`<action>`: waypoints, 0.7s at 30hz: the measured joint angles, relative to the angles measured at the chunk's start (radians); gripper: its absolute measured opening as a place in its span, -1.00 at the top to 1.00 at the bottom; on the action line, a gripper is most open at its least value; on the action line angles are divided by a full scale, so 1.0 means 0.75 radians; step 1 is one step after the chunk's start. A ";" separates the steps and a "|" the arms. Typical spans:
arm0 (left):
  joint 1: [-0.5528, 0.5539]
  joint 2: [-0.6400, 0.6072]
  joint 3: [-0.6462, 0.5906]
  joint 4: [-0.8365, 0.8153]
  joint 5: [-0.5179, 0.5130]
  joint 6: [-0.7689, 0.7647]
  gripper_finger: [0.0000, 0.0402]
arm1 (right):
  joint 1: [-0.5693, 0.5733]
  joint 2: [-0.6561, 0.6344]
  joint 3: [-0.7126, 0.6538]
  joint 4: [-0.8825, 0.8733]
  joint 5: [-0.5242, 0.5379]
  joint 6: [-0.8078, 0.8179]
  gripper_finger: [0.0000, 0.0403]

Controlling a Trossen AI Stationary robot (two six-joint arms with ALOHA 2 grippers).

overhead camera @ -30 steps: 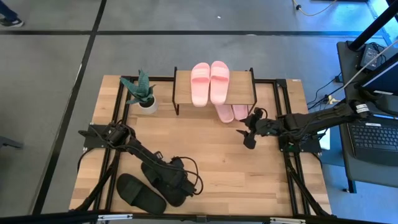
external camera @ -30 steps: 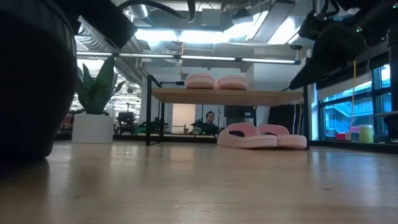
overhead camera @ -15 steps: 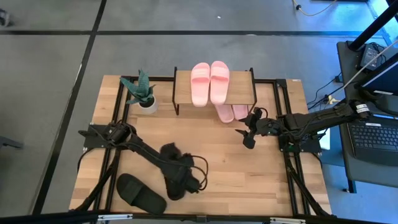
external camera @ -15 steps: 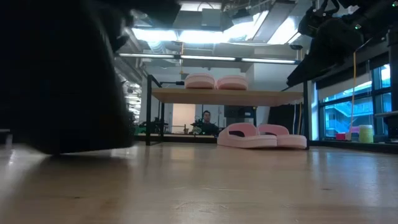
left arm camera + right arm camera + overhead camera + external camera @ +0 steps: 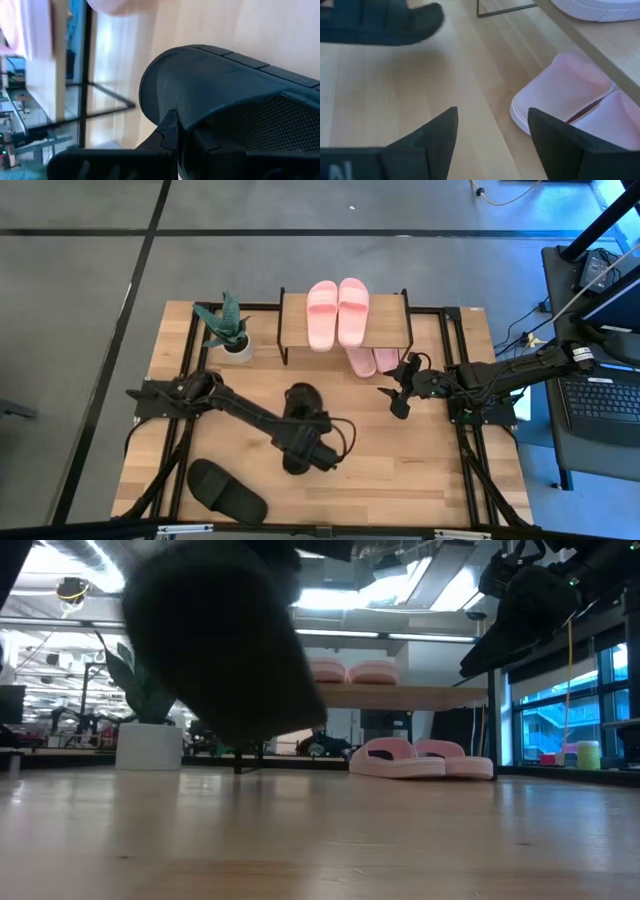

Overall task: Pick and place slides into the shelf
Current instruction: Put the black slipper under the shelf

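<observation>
Just in front of the small two-tier wooden shelf on a black metal frame [image 5: 345, 330]: left gripper [image 5: 300, 442] clenched on one matte black foam slide [image 5: 301, 402], lifted off the wooden tabletop [image 5: 420, 465], toe end jutting beyond the fingers toward the shelf. Farther from the shelf, at the table's near edge: second black slide [image 5: 227, 491], lying flat. Beside the shelf's right end: right gripper [image 5: 396, 393], fingers [image 5: 438, 134] spread, grasping nothing. On the top board: pale pink pair [image 5: 337, 311]. Beneath it: another pink pair [image 5: 420, 757].

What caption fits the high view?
Left tool carries a black slide toward the shelf; right tool waits open beside it.
</observation>
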 joint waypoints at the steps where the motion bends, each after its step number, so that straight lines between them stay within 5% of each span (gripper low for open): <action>1: 0.012 0.000 -0.009 0.035 -0.023 0.022 0.98 | 0.000 0.000 0.000 0.000 0.000 0.000 -0.20; 21: 0.261 0.008 -0.085 0.584 -0.195 0.418 0.98 | 0.000 0.001 0.000 -0.001 0.000 0.000 -0.20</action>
